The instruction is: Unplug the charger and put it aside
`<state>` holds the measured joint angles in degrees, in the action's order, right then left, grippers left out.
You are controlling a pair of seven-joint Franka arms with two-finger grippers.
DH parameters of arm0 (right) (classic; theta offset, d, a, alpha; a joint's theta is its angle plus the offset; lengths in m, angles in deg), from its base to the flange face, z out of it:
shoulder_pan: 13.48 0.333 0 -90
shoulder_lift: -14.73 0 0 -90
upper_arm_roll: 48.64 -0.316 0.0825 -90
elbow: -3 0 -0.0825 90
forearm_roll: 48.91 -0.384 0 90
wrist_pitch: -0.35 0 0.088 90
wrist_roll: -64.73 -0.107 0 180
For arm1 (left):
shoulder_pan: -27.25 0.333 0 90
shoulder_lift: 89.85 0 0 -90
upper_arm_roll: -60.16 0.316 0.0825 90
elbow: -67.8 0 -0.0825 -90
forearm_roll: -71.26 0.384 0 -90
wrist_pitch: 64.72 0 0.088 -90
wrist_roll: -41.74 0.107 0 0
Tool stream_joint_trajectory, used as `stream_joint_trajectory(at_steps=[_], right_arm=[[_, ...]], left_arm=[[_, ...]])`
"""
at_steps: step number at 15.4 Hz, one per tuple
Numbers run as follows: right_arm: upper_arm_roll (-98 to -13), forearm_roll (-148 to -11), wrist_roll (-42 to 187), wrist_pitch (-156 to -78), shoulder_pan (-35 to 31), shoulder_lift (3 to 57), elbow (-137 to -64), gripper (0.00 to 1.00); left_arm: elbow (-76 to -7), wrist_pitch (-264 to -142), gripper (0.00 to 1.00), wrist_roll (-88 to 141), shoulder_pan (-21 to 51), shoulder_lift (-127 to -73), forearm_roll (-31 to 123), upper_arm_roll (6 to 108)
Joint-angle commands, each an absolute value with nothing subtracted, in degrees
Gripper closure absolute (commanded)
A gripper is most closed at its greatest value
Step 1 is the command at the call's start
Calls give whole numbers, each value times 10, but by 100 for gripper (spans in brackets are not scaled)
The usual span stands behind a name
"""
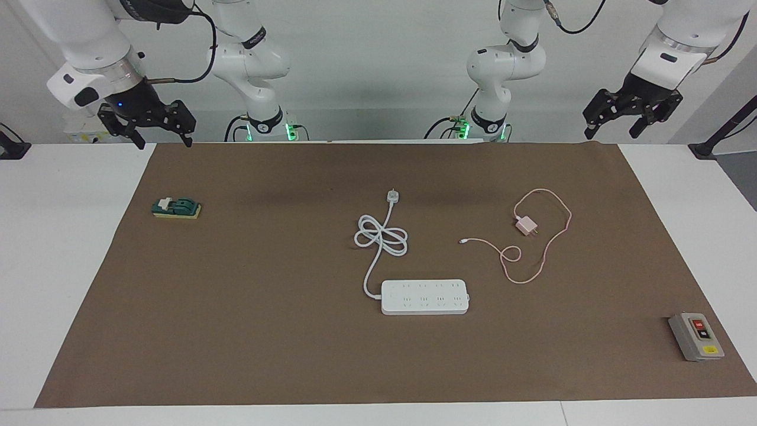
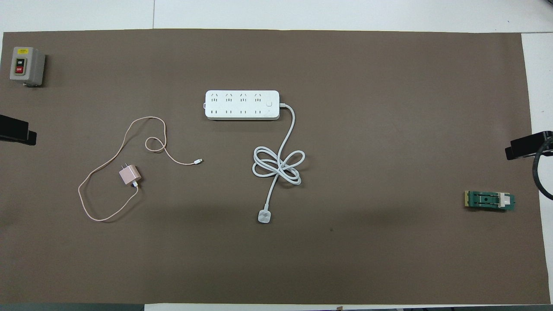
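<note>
The charger (image 1: 526,225) is judged light and rigid, best pinched across its cube body. Left gripper (image 1: 628,121) and right gripper (image 1: 158,129) are raised, released, empty.

Matt brown paper mat (image 1: 236,331), glossy white plastic power strip (image 1: 424,296)

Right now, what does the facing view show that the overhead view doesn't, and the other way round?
Only the facing view shows both grippers whole, with the left tool open and the right tool raised at the mat's robot-side corners. Only the overhead view shows the ON and OFF lettering on the grey switch box. Both show the pink charger lying unplugged, apart from the white power strip, and the green block at the right arm's end.
</note>
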<state>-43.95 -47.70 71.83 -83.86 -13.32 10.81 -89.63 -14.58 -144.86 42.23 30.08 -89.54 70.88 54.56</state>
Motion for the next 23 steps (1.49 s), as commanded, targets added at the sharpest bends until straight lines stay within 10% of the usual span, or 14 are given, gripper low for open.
stream_joint_trajectory(at_steps=[1,23], right_arm=[[-455,-460,712,-850,-150,92,-913,0],[-461,-460,705,-851,-157,89,-916,0]], left_arm=[[-143,-1430,0,411,292,-918,692,555],[-214,-1522,0,359,280,-931,693,550]])
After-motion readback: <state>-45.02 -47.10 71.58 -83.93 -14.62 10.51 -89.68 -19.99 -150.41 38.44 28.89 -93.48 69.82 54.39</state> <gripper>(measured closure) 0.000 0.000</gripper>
